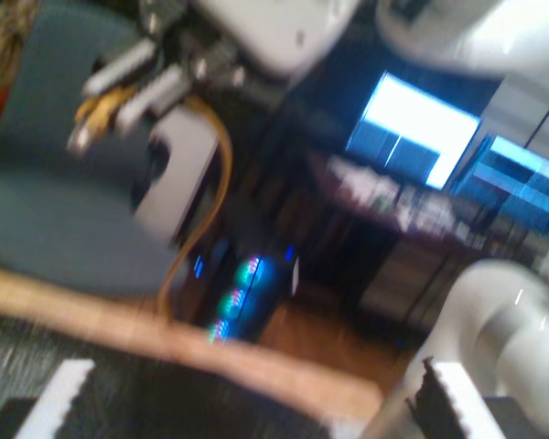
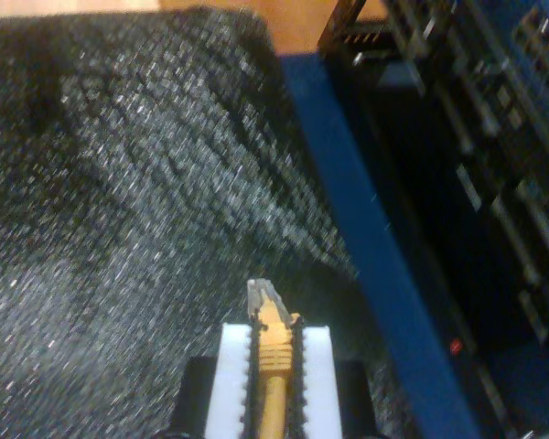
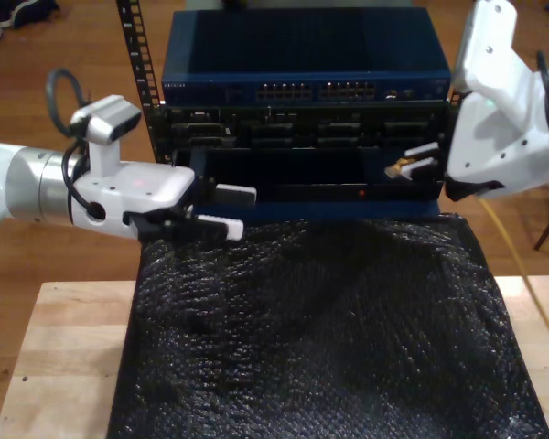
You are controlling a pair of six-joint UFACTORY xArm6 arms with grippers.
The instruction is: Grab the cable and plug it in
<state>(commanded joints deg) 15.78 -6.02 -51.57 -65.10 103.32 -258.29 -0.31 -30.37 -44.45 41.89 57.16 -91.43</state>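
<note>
- In the first wrist view, you see my first gripper (image 1: 254,373) with its jaws wide apart and nothing between them. The picture is blurred.
- Across from it in the same view, my second gripper (image 1: 96,110) pinches the cable (image 1: 221,174), which loops away behind it in a yellow-orange curve. Lit monitors (image 1: 412,128) and a computer with coloured lights (image 1: 247,293) sit in the background.
- In the second wrist view, my second gripper (image 2: 274,331) has its jaws closed on the cable (image 2: 273,366), just behind the plug (image 2: 263,297). The plug sticks out past the white pads (image 2: 236,366).
- Under that plug lies the black mat (image 2: 119,229), with the blue edge of the rack (image 2: 366,229) just beside it.
- In the exterior view, you find my first gripper (image 3: 247,210) at about 9 o'clock, jaws open, hovering over the edge of the black mat (image 3: 320,320).
- My second gripper (image 3: 404,160) reaches in at about 2 o'clock in the exterior view, holding the cable (image 3: 401,168) with its plug close in front of the rack (image 3: 302,55).
- The mat covers most of the wooden worktop (image 3: 64,366), from 6 o'clock up to the rack.
</note>
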